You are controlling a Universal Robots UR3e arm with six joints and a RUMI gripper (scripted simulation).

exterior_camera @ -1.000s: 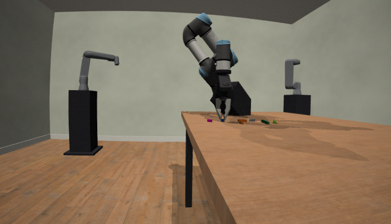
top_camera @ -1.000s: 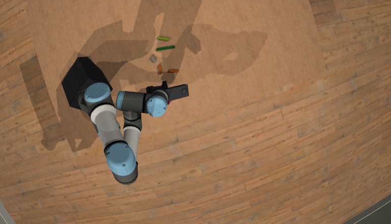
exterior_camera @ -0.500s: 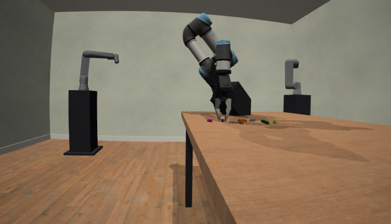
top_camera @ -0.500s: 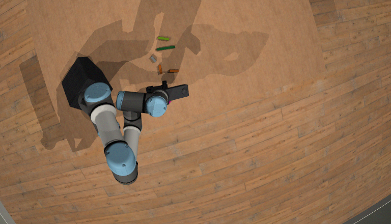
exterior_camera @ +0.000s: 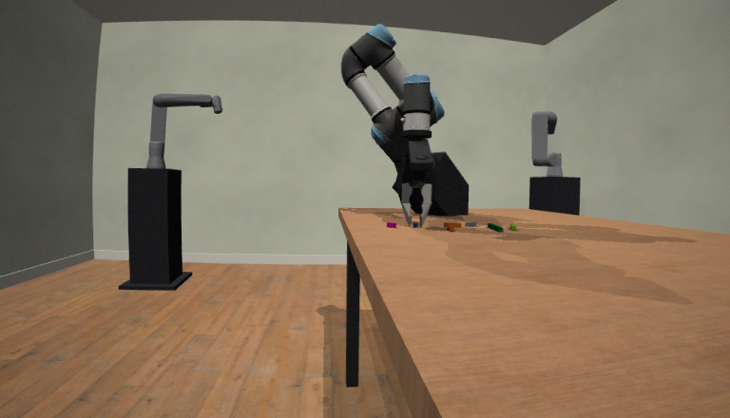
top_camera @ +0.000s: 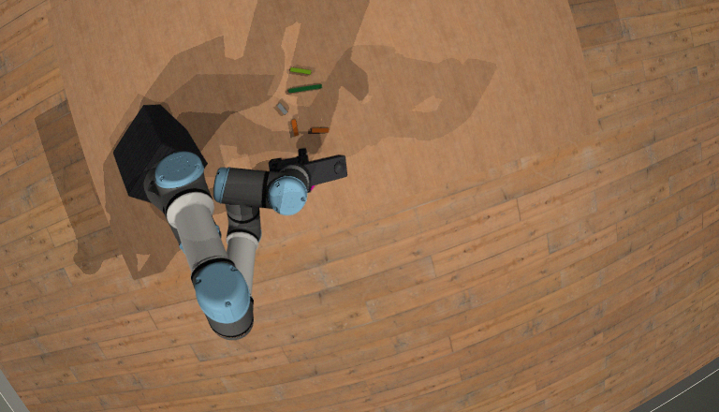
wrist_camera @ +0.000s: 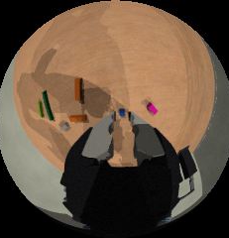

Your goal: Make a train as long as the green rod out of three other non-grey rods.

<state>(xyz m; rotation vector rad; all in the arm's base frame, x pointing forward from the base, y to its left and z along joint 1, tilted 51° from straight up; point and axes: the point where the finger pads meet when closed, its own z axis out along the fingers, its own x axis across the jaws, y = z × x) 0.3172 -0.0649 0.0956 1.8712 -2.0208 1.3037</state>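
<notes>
My gripper (exterior_camera: 414,221) (wrist_camera: 122,115) stands low at the table, fingers slightly apart and open. A small blue rod (exterior_camera: 414,224) (wrist_camera: 122,112) lies on the table between the fingertips, not gripped. A magenta rod (exterior_camera: 391,224) (wrist_camera: 152,107) (top_camera: 313,188) lies a short way to one side. Two orange rods (top_camera: 294,126) (top_camera: 318,129) (wrist_camera: 78,89) (wrist_camera: 77,118) lie close together at a right angle on the other side. The green rod (top_camera: 304,88) (wrist_camera: 48,105) (exterior_camera: 494,227) lies beyond them, with a lime rod (top_camera: 300,70) (wrist_camera: 40,108) (exterior_camera: 512,227) beside it.
A short grey rod (top_camera: 282,106) (wrist_camera: 64,126) (exterior_camera: 470,224) lies between the orange rods and the green rod. The arm's black base (top_camera: 151,142) stands on the table (exterior_camera: 538,311) near its corner. The table's edge runs close to the magenta rod.
</notes>
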